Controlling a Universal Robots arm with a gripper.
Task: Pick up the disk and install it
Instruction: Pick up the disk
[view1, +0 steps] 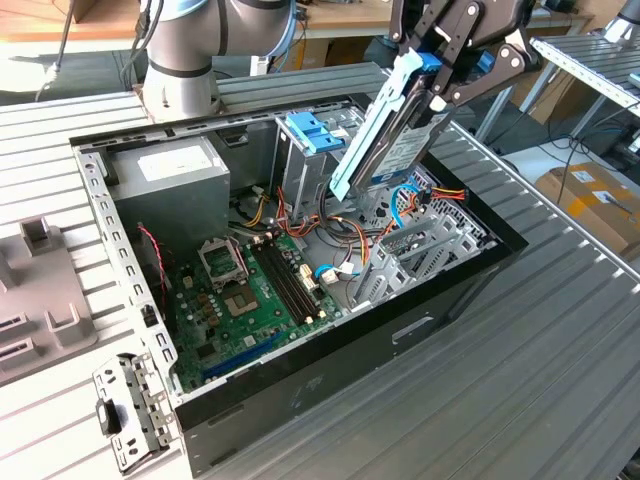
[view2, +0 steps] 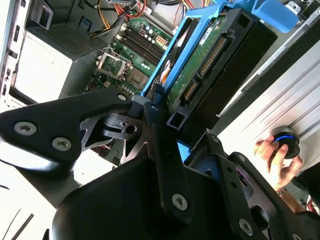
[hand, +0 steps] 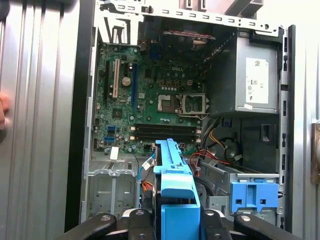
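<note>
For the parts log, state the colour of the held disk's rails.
Bright blue. The disk shows its rails best in the second wrist view.

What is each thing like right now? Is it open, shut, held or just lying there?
disk: held in the air, tilted, over the open case.
end effector: shut on the disk.
computer case: lying on its side, open, cover off.
pale blue bracket: inside the case, untouched.
grey metal box: sitting in a corner of the case.
</note>
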